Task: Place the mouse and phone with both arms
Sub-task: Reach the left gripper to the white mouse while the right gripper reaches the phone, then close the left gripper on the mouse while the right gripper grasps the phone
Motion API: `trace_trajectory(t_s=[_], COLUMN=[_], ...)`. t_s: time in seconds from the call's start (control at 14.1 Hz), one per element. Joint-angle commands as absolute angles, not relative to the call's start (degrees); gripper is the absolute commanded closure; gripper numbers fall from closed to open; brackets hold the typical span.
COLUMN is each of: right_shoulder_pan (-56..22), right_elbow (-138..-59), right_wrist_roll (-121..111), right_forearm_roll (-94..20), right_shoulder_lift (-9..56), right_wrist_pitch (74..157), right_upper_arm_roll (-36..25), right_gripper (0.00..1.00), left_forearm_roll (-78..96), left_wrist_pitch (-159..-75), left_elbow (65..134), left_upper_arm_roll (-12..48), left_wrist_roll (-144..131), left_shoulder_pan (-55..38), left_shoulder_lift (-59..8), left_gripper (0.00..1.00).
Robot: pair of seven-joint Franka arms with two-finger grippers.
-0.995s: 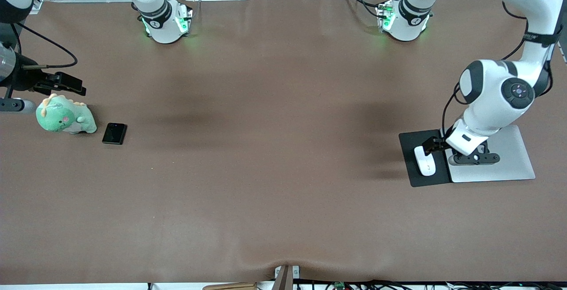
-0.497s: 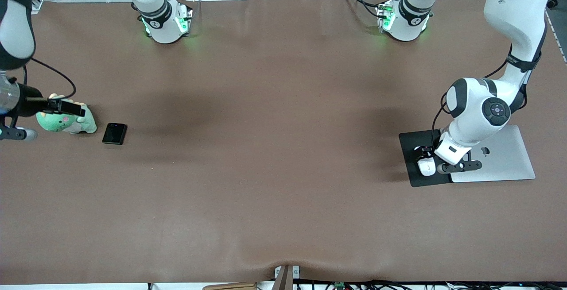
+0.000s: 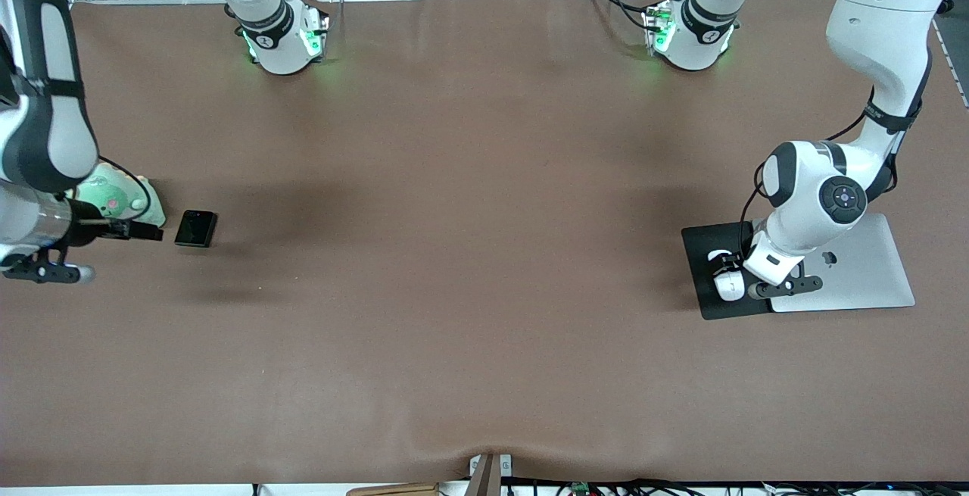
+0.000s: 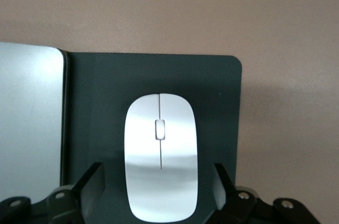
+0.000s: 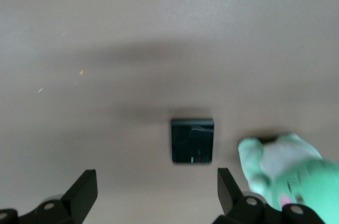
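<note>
Mouse (image 3: 728, 282) lay on the pad (image 3: 704, 242) by the laptop (image 3: 870, 269) at the left arm's end of the tabletop (image 3: 469, 254); phone (image 3: 196, 228) lay near the right gripper (image 3: 147, 234). Left wrist view: left gripper (image 4: 159, 181) fingers (image 4: 92, 181) straddled the mouse lengthwise, parted, not yet touching. Right wrist view: phone (image 5: 192, 140) lay ahead of wide-spread fingers (image 5: 85, 189).

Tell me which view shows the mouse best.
The left wrist view: the mouse is near its middle, whole, on the mouse pad. The front view shows it small, partly covered by the left arm. The right wrist view misses it.
</note>
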State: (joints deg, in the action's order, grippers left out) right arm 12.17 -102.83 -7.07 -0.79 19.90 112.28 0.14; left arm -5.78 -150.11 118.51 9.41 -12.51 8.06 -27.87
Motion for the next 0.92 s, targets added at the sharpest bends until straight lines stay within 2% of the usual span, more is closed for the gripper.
trace_trajectory(t_s=[0.0, 0.5, 0.71, 0.85], right_shoulder_pan=[13.3, 14.8, 15.8, 16.3], right_elbow=[-106.6, -112.1, -112.1, -112.1], right_wrist_roll=[-7.9, -7.9, -7.9, -7.9], right_forearm_roll=[0.0, 1.7, 1.7, 1.7], right_shoulder_lift=[21.5, 26.6, 29.3, 30.5], right_wrist_pitch=[117.5, 128.0, 129.7, 129.7], right_upper_arm_roll=[0.8, 0.6, 0.6, 0.6], right_gripper=[0.0, 0.0, 0.0, 0.0], left_forearm_roll=[-7.5, -7.6, -7.6, -8.0], left_wrist_pitch=[-151.4, -152.6, -152.6, -152.6], left_elbow=[117.4, 117.4, 117.4, 117.4], left_upper_arm_roll=[9.3, 9.3, 9.3, 9.3], left_wrist_roll=[-15.1, -15.3, -15.2, -15.1], left_shoulder_pan=[8.0, 7.9, 8.0, 7.9], left_shoulder_lift=[-29.4, -31.0, -30.9, -30.9], left_gripper=[0.13, 0.26, 0.38, 0.42])
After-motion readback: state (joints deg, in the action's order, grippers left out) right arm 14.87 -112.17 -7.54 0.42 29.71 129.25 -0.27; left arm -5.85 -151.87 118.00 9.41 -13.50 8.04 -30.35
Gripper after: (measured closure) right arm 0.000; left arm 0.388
